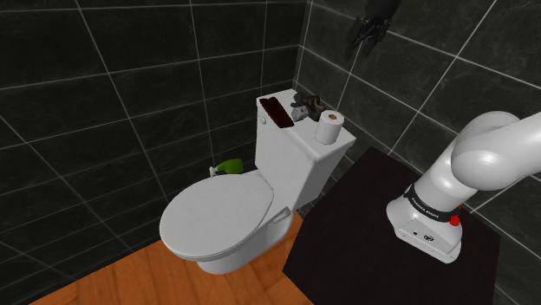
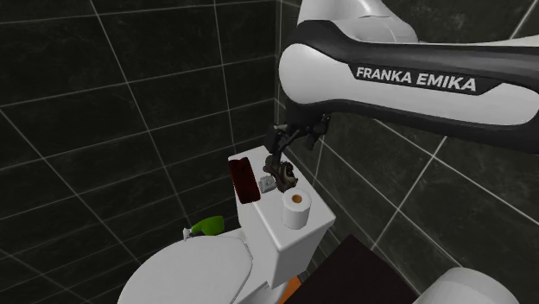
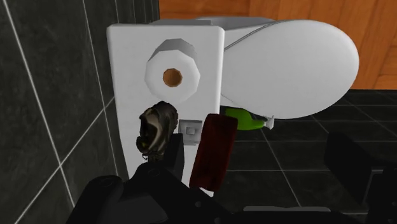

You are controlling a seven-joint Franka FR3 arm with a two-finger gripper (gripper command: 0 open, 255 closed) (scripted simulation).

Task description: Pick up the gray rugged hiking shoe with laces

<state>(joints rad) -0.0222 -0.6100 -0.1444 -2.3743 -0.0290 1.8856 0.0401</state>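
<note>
A small grey-brown laced shoe (image 1: 305,104) lies on the white toilet tank lid (image 1: 299,132), at its back edge by the tiled wall. My black gripper (image 1: 368,31) hangs open well above it, with nothing between its fingers. From the second exterior view the gripper (image 2: 288,147) is just over the shoe (image 2: 281,173). In the wrist view the shoe (image 3: 154,129) appears beside the outer side of one finger (image 3: 173,156), not between the two. The other finger (image 3: 348,167) stands far apart from it.
A toilet paper roll (image 1: 329,126) stands on the lid next to the shoe, and a dark red flat object (image 1: 276,112) sits at the lid's other end. The closed toilet seat (image 1: 217,212) is below. A green object (image 1: 230,166) lies behind the bowl. Dark tiled walls close in the corner.
</note>
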